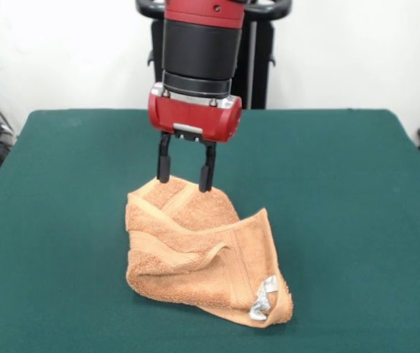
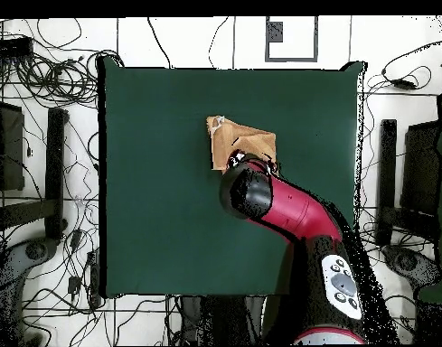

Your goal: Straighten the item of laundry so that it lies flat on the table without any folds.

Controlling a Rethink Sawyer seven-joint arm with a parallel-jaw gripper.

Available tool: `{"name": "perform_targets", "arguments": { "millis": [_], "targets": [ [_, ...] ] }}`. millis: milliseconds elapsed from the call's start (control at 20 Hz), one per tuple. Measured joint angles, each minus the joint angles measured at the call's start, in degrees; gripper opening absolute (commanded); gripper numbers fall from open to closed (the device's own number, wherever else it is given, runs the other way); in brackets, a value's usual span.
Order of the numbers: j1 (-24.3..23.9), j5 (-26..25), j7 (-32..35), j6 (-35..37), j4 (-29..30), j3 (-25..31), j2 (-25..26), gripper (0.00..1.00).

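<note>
The black two-fingered claw (image 1: pixel 185 176) on the red and black arm is standing with its fingers apart, their tips resting at or just pressing into the far upper edge of the orange-tan terry towel (image 1: pixel 195 250); nothing is being clamped between them as far as the front view shows.

The towel is lying crumpled near the middle of the large dark green felt-topped table (image 1: pixel 342 184), folded over itself in several layers, with a small white-silver label (image 1: pixel 263 300) showing at its near corner. It is not lying flat.

Relation governing the next move: the bulk of the towel is spreading from the claw toward the camera side of the table in the front view, its longer run slanting from under the fingers down to the label corner. In the overhead view the arm's wrist is covering one edge of the cloth, the remainder lying beyond it, away from the base.

The arm is reaching out over the table, its wrist pointing down at a slight tilt, fingers tilted with it.

Judgement: closing on this edge and drawing it away from the label corner would likely open the folds.
</note>
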Motion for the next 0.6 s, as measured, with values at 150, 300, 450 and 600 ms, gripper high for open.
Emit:
{"name": "perform_targets", "arguments": {
  "millis": [150, 300, 450, 600],
  "targets": [
    [0.2, 0.0, 0.0, 0.0, -0.7, 0.0, 0.1, 1.00],
    [0.4, 0.0, 0.0, 0.0, -1.5, 0.0, 0.1, 1.00],
    [0.8, 0.0, 0.0, 0.0, -2.2, 0.0, 0.1, 1.00],
    [1.4, 0.0, 0.0, 0.0, -2.8, 0.0, 0.2, 1.00]
  ]
}}
